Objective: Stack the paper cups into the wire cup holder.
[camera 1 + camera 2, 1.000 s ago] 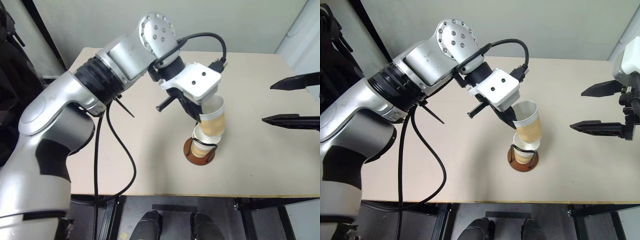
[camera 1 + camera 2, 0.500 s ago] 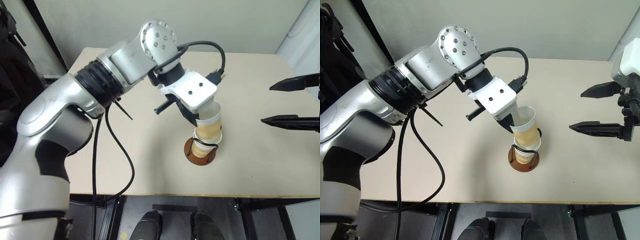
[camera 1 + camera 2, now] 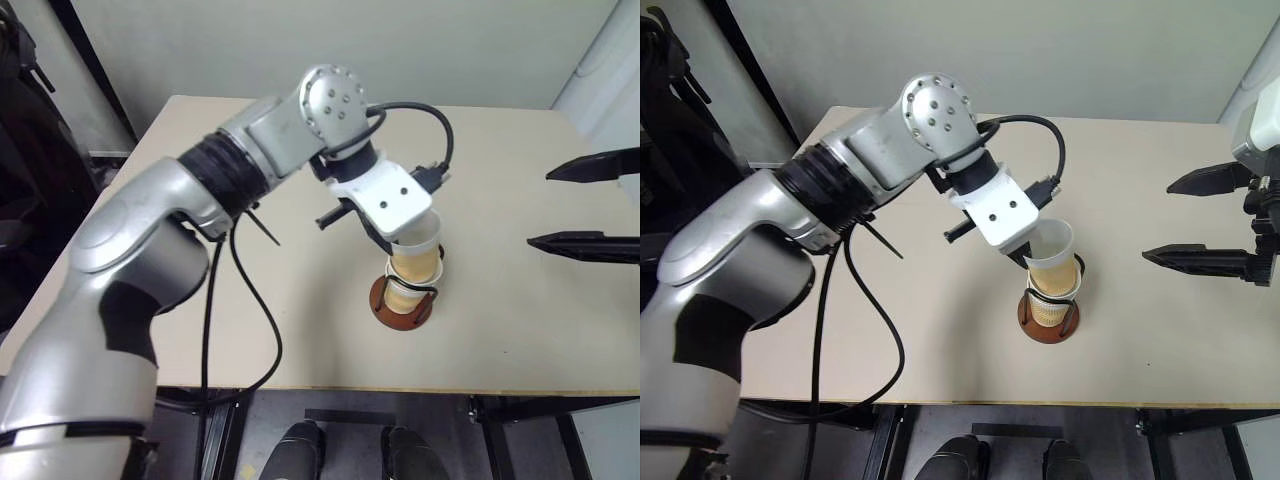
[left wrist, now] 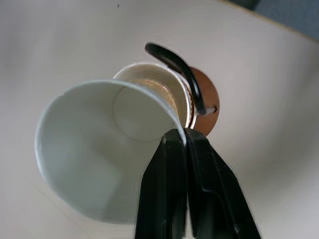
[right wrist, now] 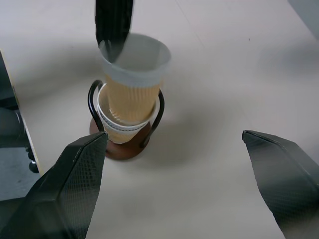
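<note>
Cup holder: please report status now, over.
Left hand pinching top cup by rim, cup nested in the cup in wire holder. Right hand open, apart. Nothing in the way.

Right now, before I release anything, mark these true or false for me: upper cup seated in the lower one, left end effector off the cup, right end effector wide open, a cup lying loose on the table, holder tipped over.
1. The upper cup sits partly inside the lower cup. True.
2. The left end effector is clear of the cup. False: its fingers pinch the upper cup's rim.
3. The right end effector is wide open. True.
4. A cup lies loose on the table. False: both visible cups are in the wire cup holder.
5. The holder has tipped over. False: it stands upright on its base.
</note>
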